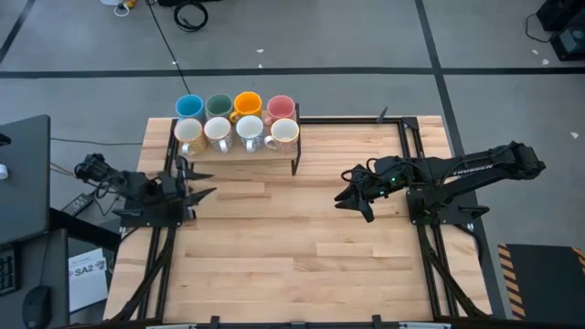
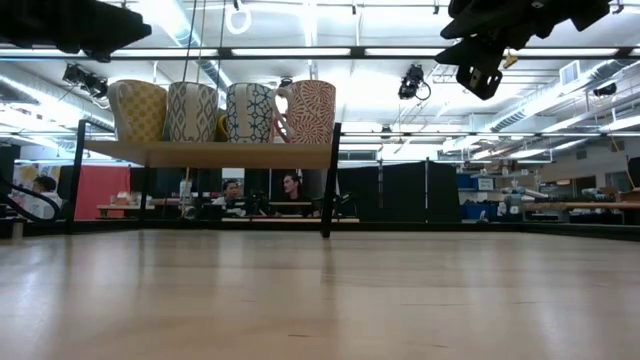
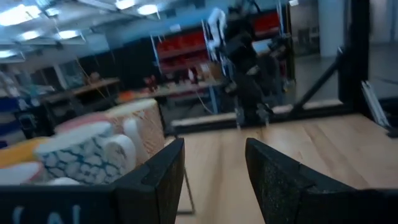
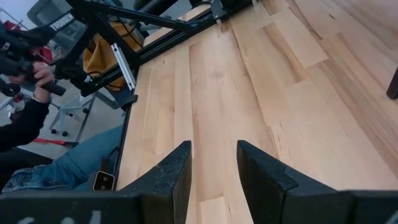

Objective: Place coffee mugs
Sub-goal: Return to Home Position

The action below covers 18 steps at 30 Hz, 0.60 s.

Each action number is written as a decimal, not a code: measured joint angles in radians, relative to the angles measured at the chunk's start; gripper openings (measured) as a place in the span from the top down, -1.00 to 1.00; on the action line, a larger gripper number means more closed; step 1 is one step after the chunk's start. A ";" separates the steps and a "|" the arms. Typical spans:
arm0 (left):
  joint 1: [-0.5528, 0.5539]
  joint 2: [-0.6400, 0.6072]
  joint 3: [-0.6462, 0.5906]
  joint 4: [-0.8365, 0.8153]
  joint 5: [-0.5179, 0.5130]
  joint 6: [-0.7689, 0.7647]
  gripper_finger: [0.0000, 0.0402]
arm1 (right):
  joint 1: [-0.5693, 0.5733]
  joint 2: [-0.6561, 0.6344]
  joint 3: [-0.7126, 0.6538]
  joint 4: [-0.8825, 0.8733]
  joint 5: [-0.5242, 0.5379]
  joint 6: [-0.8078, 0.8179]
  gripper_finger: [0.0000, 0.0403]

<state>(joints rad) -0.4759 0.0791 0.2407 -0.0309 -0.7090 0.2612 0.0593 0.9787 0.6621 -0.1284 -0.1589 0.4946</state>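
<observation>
Mugs, eight small round ceramic ones, fill a raised wooden shelf at the table's far left. Left arm sits beside it, right arm reaches over mid-table, jaws of both apart.

Both arms are matte black and jointed. The right arm, at 3 o'clock, bears white lettering along one link. Its end effector has wedge-shaped, grainy black fingers.

The dark-framed wooden shelf stood at the far left of the pale wooden table. Back row on it, left to right: blue ceramic mug, dark green ceramic mug, orange-yellow ceramic mug, pink ceramic mug. Directly in front of them stood four patterned ceramic mugs. My left gripper sat before the shelf's left end, and my right gripper well to the right.
</observation>
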 joint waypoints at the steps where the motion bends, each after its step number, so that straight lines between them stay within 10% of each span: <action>1: 0.007 -0.025 -0.016 0.022 0.000 0.019 0.12 | 0.000 0.000 0.000 0.000 0.000 0.000 0.34; 18: 0.291 -0.075 -0.213 0.247 0.208 0.031 0.12 | 0.000 0.000 0.000 0.024 0.000 0.000 0.34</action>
<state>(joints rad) -0.1853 0.0044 0.0275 0.2161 -0.5013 0.2925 0.0589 0.9787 0.6621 -0.1047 -0.1593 0.4944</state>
